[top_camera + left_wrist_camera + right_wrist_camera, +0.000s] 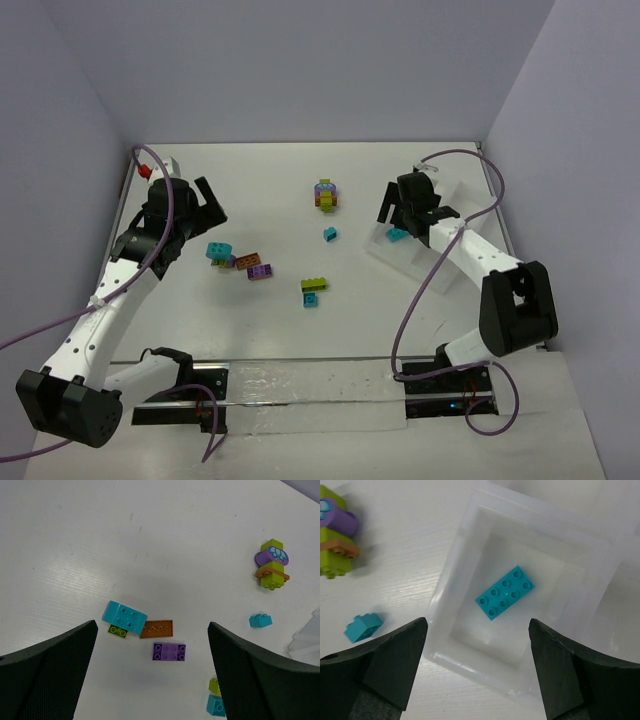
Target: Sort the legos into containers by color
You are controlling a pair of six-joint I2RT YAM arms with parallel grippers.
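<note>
R gripper (477, 652) wide open, holds nothing, above tray compartment (480, 635) by desk (280, 170) right edge. Cyan 2x4 brick (505, 592) lies flat in it, untouched. L gripper (152, 655) fully open, empty, over cyan block (125, 615), orange plate (157, 629), purple brick (169, 651) left of desk centre. Multicolour clump (326, 195) and small cyan brick (330, 234) mid-desk; lime + cyan pair (313, 290) nearer front edge.

Open jaws on both sides, nothing held.
The right gripper (478, 622) hung spread above the tray (455, 555); the left gripper (152, 626) hovered well left of it, fingers wide.
</note>
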